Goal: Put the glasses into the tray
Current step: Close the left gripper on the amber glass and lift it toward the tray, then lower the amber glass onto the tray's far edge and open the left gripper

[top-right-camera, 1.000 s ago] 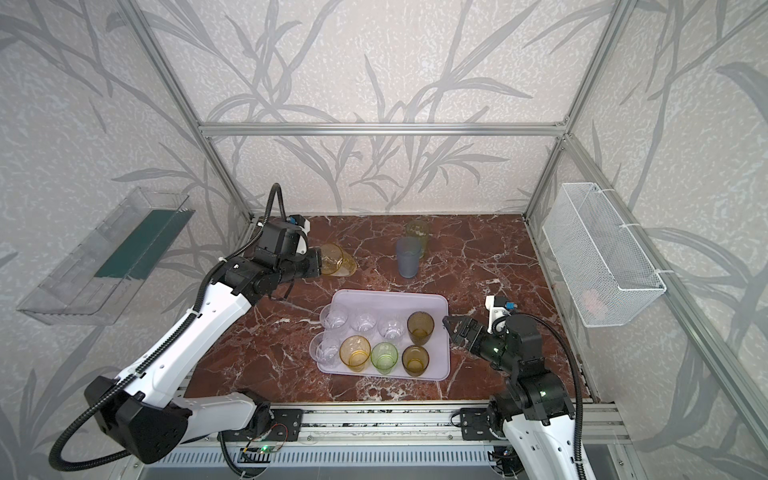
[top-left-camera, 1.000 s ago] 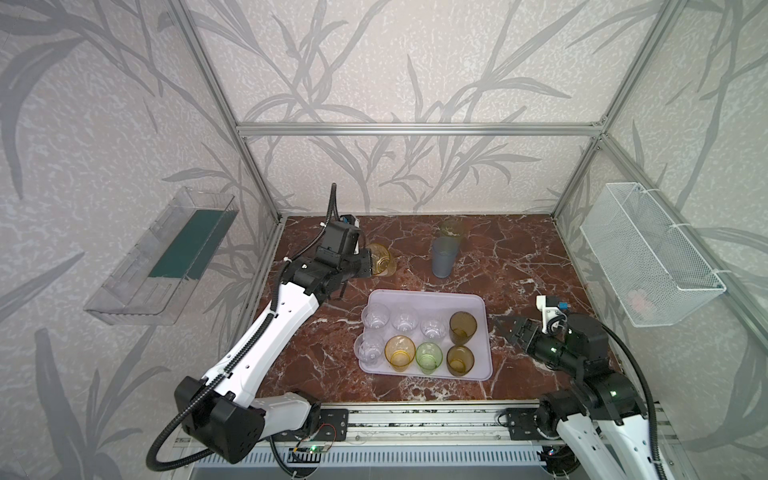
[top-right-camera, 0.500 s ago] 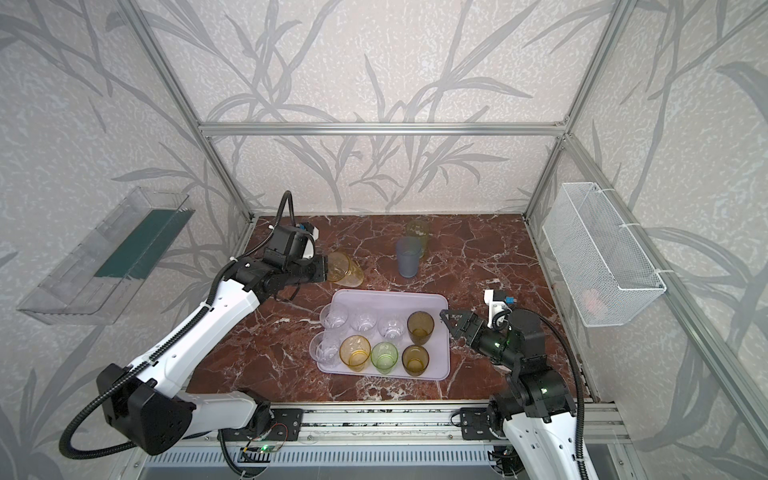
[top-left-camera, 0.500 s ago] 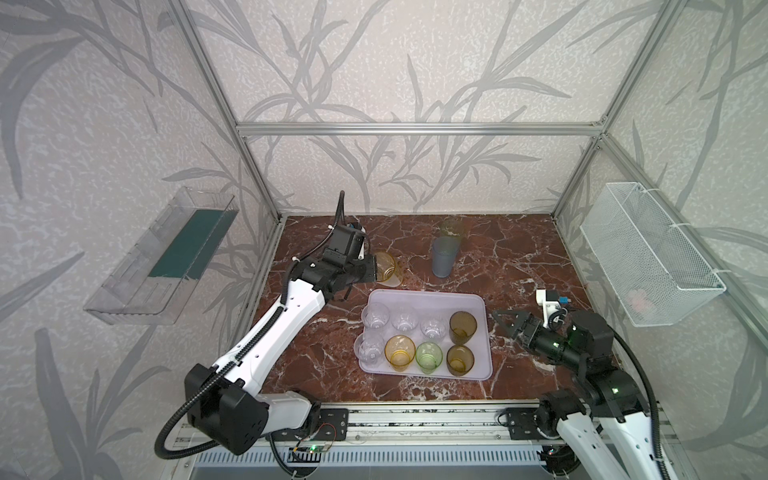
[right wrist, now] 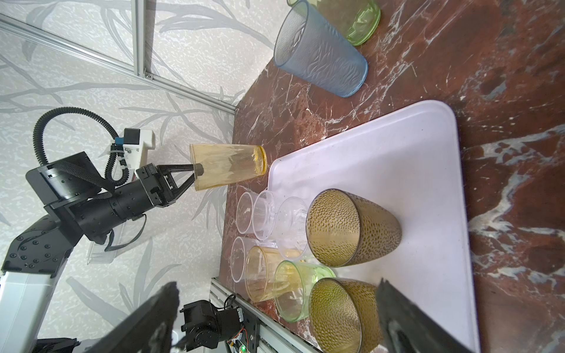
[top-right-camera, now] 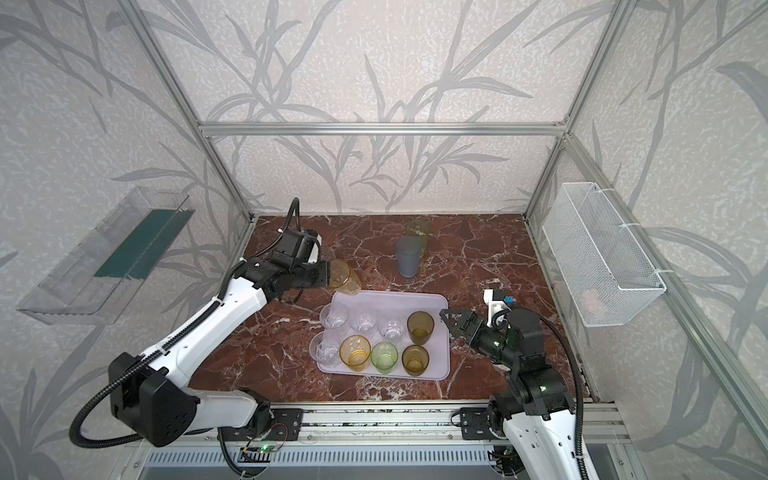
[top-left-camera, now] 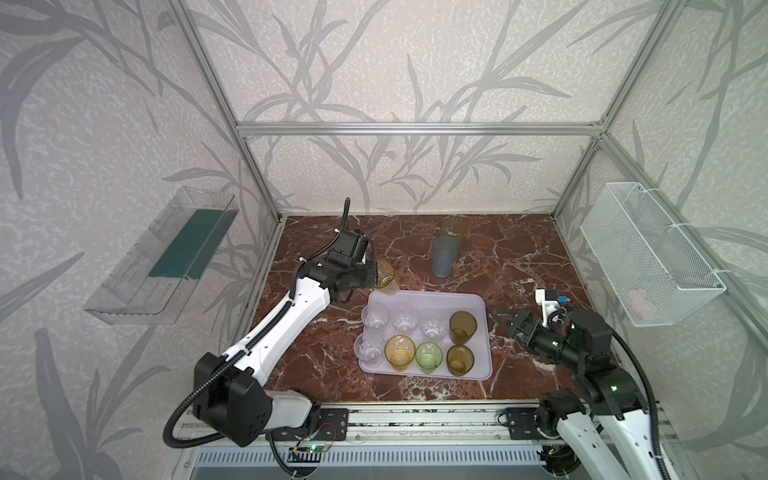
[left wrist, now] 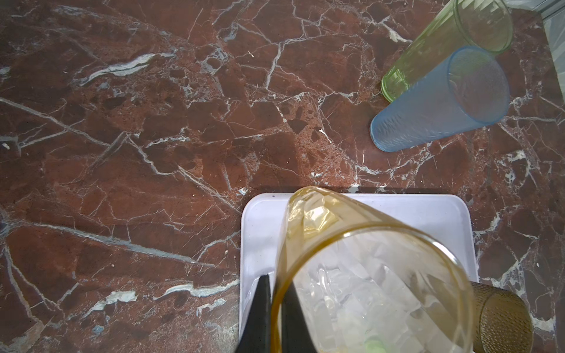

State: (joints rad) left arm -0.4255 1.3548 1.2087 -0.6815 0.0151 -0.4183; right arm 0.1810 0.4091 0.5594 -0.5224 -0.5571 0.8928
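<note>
- Your tall amber glass (top-left-camera: 385, 274) (right wrist: 227, 168) is off the worktop (top-left-camera: 519, 249), near upright with a slight lean, its base over the 11 o'clock corner of the tray (top-left-camera: 436, 303) (whether it touches the rim there, you cannot tell).
- The left tool (right wrist: 195, 172) has it pinched at the rim. In the left wrist view its fingers (left wrist: 262, 305) sit close together with the glass wall (left wrist: 367, 259) between them, one inside and one outside.
- Inside the pale lavender tray you already have eight glasses, all upright and packed toward its 6 to 9 o'clock part.
- Three clear glasses (top-left-camera: 405, 318) stand in a back row, with an olive-brown glass (top-left-camera: 462, 327) at its 3 o'clock end.
- In front stand a fourth clear glass (top-left-camera: 367, 347), a short amber glass (top-left-camera: 400, 352), a short green glass (top-left-camera: 429, 356) and a second olive-brown glass (top-left-camera: 460, 360).
- The tray's 12 to 3 o'clock strip is bare.
- Out on the worktop at the tray's 12 o'clock stands the blue-grey glass (top-left-camera: 444, 257), and just behind it the tall green glass (top-left-camera: 452, 226). Both are upright and close together.
- Your right tool (top-left-camera: 505, 322) hovers at the tray's 3 o'clock, just beside the rim, jaws spread wide and gripping nothing.
</note>
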